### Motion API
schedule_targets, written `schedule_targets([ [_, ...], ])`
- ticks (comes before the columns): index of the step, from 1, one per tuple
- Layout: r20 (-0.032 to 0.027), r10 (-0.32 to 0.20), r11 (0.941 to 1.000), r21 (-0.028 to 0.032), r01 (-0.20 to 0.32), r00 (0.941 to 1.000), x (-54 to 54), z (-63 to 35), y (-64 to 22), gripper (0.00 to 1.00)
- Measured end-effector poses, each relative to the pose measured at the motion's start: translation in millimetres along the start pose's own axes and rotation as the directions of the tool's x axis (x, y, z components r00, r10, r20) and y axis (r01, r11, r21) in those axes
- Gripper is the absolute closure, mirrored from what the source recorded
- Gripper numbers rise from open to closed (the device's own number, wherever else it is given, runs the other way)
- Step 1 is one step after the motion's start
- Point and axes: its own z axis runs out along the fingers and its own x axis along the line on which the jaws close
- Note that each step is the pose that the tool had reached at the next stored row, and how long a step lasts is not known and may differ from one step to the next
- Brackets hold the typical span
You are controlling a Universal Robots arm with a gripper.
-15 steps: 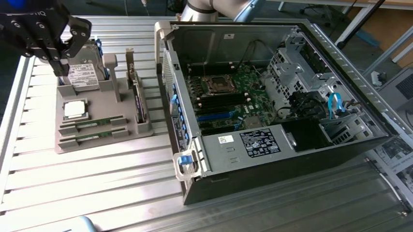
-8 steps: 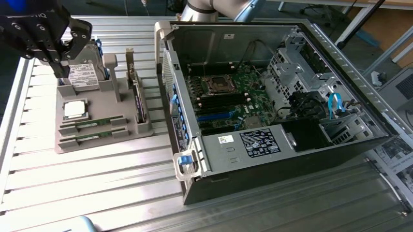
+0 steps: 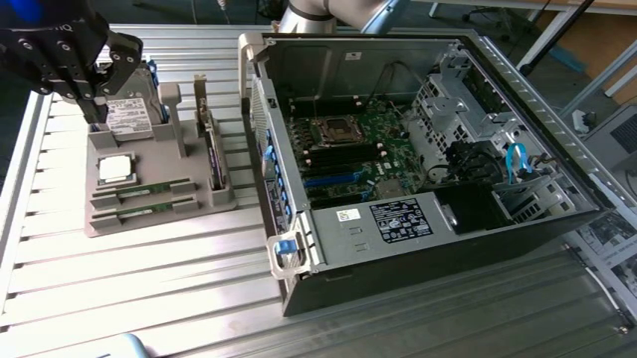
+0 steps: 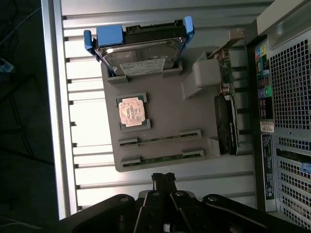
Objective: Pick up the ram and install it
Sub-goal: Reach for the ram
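Ram (image 4: 160,139) in tray (image 4: 167,114), apart from end effector (image 4: 164,177)

Desk (image 3: 149,291): holder tray (image 3: 110,226) at the exterior view's left, open computer case (image 3: 348,56) at its right, close beside each other.
Tray, back to front: hard drive (image 3: 130,115) standing on edge; processor (image 3: 115,168) lying flat; rear ram (image 3: 148,190), then front ram (image 3: 149,209), in parallel slots.
Card (image 3: 211,160) stands upright along the tray edge nearest the case.
Motherboard (image 3: 368,149) lies inside the case, on its bottom wall.
My pincer (image 4: 164,179) hangs above the tray's part of the desk.
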Motion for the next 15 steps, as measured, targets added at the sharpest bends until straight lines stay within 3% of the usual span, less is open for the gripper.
schedule_targets([
  [15,0.0000,0.000,1.0000,0.0000,0.000,1.0000,-0.8,1.2,-5.5,0.89],
])
